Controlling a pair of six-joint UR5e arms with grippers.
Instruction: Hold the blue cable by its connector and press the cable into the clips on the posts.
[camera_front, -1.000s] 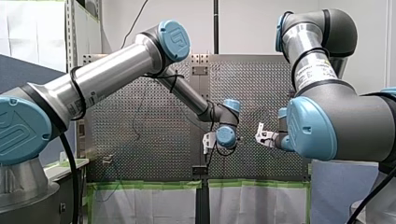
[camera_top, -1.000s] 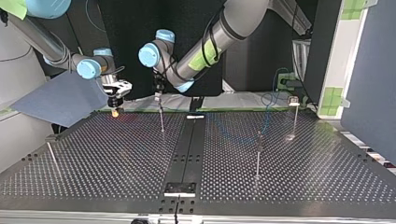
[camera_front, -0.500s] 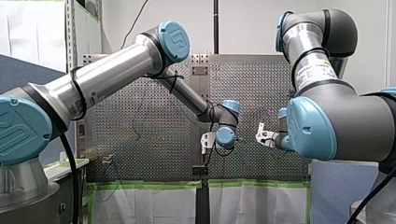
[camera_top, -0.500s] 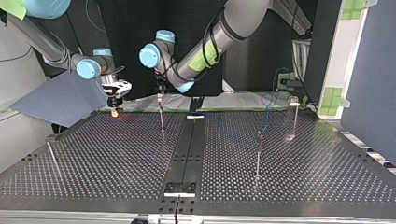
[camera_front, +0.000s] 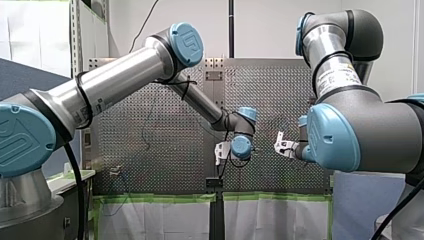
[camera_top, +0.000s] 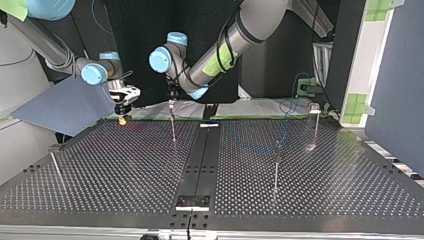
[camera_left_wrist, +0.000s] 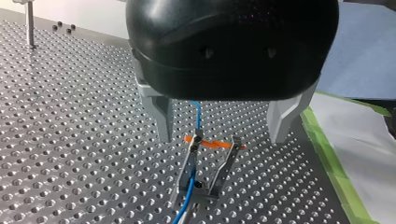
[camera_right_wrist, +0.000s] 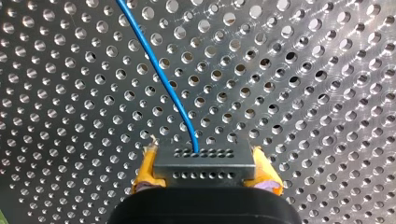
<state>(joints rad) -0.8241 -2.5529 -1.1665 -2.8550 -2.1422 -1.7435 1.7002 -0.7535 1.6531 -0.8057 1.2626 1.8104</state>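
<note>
In the right wrist view my right gripper (camera_right_wrist: 205, 175) has its yellow pads (camera_right_wrist: 145, 171) shut on a dark connector (camera_right_wrist: 203, 161). The blue cable (camera_right_wrist: 161, 81) runs from the connector over the perforated plate. In the top view this gripper (camera_top: 122, 118) hangs at the far left edge of the table. My left gripper (camera_left_wrist: 219, 139) is open, its metal fingers (camera_left_wrist: 159, 116) standing either side of a post's clip (camera_left_wrist: 205, 170). The blue cable (camera_left_wrist: 188, 196) passes through that clip. In the top view my left gripper (camera_top: 171, 102) sits over the post (camera_top: 173, 127) left of the centre strip.
Three more thin posts stand on the table: one near the top view's left edge (camera_top: 54, 167), one right of centre (camera_top: 276, 167) and one at the far right (camera_top: 315, 122). Cable slack loops (camera_top: 289, 106) beyond the table's far right edge. A green-taped border (camera_left_wrist: 327, 154) runs beside my left gripper.
My left gripper has shifted a little sideways. My right arm has stayed still with the connector in its pads.
</note>
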